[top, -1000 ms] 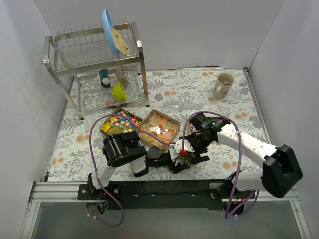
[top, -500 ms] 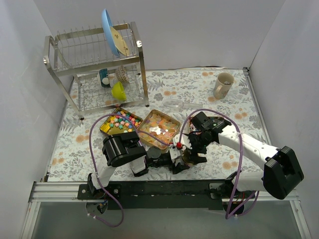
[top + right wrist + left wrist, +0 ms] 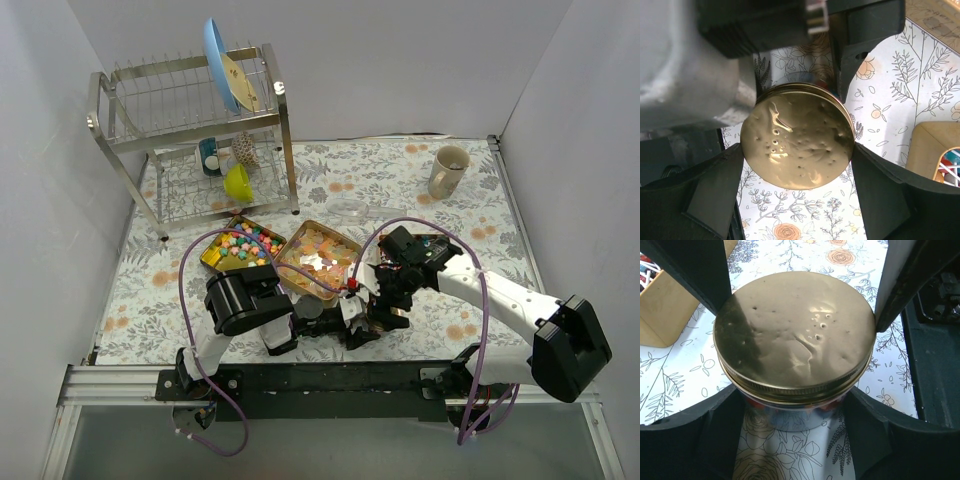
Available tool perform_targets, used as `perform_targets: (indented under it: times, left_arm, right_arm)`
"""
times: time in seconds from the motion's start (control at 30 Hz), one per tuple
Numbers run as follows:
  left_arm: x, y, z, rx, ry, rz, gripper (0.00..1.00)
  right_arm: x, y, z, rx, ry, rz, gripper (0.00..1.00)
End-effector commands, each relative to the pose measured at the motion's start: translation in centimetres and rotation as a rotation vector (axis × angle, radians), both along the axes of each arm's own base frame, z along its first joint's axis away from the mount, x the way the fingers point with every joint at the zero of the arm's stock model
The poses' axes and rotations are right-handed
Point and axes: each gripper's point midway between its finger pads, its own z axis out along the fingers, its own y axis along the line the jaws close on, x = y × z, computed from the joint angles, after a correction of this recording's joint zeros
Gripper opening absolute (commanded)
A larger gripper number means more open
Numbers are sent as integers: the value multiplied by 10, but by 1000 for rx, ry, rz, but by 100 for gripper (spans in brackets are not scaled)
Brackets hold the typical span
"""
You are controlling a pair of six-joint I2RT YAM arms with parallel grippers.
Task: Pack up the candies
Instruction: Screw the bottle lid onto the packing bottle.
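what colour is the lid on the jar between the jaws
Shiny gold, slightly dimpled. The lid shows best in the left wrist view.

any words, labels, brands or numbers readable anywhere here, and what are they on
No readable text in any view.
gold lid on the jar: plain dented metal, no print.
candies: wrappers too small to read.
mug: no print visible.
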Motion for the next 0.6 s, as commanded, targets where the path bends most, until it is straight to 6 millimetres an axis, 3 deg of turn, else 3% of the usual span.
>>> perform_targets:
  times: [0.0,0.07,0.23,0.57]
  left_arm:
    - [6,14,-11,13,19,80,0]
    - [7,14,-10,12,19,87,0]
    - [7,15,-11,16,17,83,0]
    - [3,15,-11,16,17,61,0]
  right_arm:
    - [-8,-3,-6,-43,36,-55,78]
    - [-9,-3,0,-38,37,-46,98]
    - [-6,-12,11,-55,-11,-54,98]
    - [-16,-43,2,-142,-34,-57,98]
